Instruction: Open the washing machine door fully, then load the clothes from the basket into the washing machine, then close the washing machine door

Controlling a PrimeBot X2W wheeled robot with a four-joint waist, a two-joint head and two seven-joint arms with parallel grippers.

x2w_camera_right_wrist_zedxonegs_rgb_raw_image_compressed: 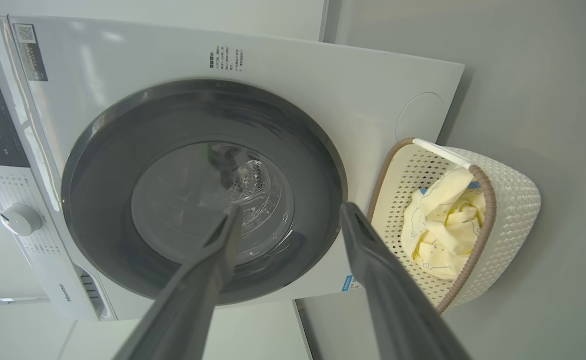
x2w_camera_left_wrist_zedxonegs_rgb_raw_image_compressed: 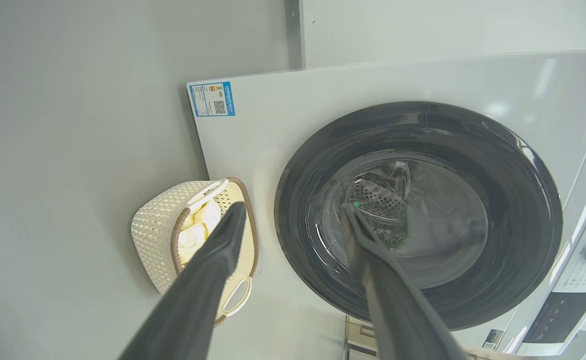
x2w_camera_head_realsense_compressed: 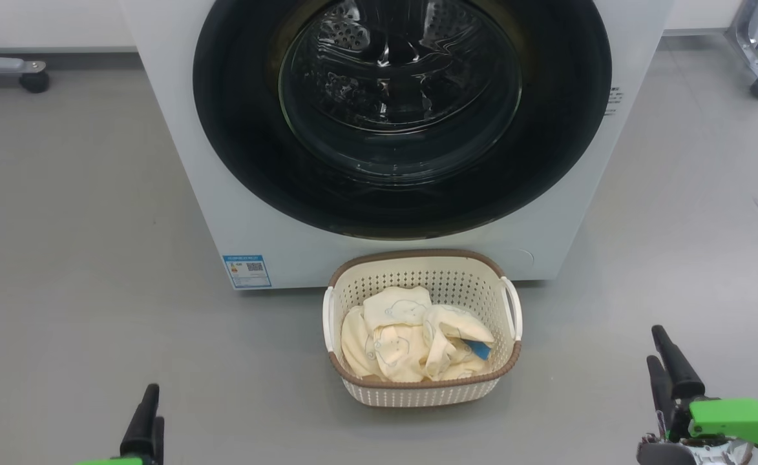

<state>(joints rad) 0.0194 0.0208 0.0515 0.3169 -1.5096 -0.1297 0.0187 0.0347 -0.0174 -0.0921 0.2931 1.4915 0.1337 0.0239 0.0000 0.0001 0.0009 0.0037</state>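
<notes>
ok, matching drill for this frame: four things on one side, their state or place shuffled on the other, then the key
Things:
1. door
2. clothes
3. basket
4. left gripper

States or places:
A. open, nothing between the fingers
B. on the floor, right in front of the washer
C. shut
D. heaped in the basket

Pairs: 1-C, 2-D, 3-B, 4-A
</notes>
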